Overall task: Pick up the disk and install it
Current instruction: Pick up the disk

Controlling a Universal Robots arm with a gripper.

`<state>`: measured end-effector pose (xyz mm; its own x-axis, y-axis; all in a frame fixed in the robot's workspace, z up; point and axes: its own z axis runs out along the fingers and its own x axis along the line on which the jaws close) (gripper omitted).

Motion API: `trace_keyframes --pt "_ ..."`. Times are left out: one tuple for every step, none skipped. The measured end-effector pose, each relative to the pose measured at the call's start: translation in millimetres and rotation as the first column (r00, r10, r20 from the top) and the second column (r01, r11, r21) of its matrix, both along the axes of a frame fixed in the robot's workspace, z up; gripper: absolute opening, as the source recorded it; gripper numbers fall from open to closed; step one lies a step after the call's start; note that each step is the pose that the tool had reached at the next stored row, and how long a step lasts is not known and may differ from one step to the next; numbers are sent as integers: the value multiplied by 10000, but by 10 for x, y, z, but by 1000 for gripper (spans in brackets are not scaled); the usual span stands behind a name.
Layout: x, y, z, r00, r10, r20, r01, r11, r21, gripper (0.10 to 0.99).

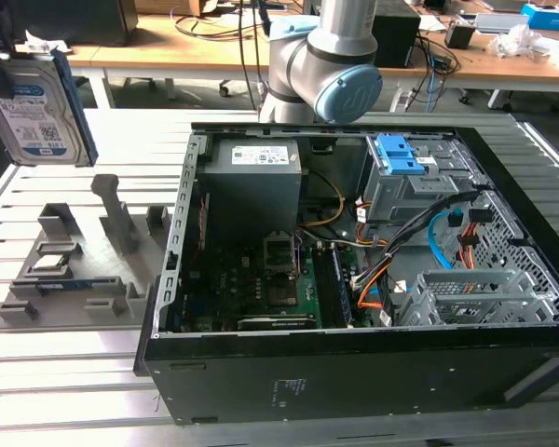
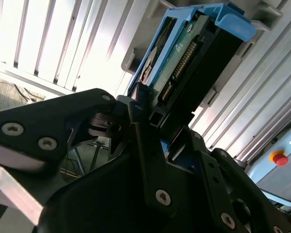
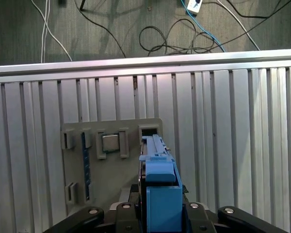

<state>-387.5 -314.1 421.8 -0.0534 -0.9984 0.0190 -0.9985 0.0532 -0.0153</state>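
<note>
The disk [image 1: 37, 107], silver with a white-and-blue label and blue rails, hangs upright in the air at the exterior view's far left, above the grey holder [image 1: 74, 270]. My gripper [image 1: 2, 47] grips it from above, mostly past the picture's edge. In the second wrist view the black fingers [image 2: 140, 126] are shut on the disk [image 2: 184, 63], whose connector edge and blue caddy stick out beyond them. In the first wrist view the disk [image 3: 157, 179] is edge-on over the grey holder [image 3: 114, 165], and the gripper [image 3: 157, 213] clamps it.
The open computer case [image 1: 354, 372] lies at the exterior view's right, with a blue-fronted grey drive cage [image 1: 405, 182], cables and a motherboard inside. The arm's base [image 1: 326, 65] stands behind it. A small square chip [image 1: 51, 264] sits in the holder. Slatted metal tabletop [image 3: 233, 145] surrounds everything.
</note>
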Motion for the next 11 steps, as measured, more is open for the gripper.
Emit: trace_keyframes --pt "0 0 18 10000 -1 0 1 10000 0 365" --pt "0 0 40 10000 0 0 0 10000 1 365" --pt "0 0 60 10000 -1 0 1 10000 3 365" --pt "0 1 70 10000 -1 0 1 10000 4 365" --pt "0 1 81 10000 -1 -1 1 10000 4 365" --pt "0 1 94 10000 -1 -1 1 10000 5 365" --pt "0 1 105 10000 -1 0 1 10000 6 365" --pt "0 0 128 10000 -1 0 1 10000 8 365" --pt "0 0 146 10000 -1 -1 1 10000 9 365" --pt "0 0 166 10000 -1 0 1 10000 10 365" --pt "0 0 177 10000 -1 0 1 10000 10 365"
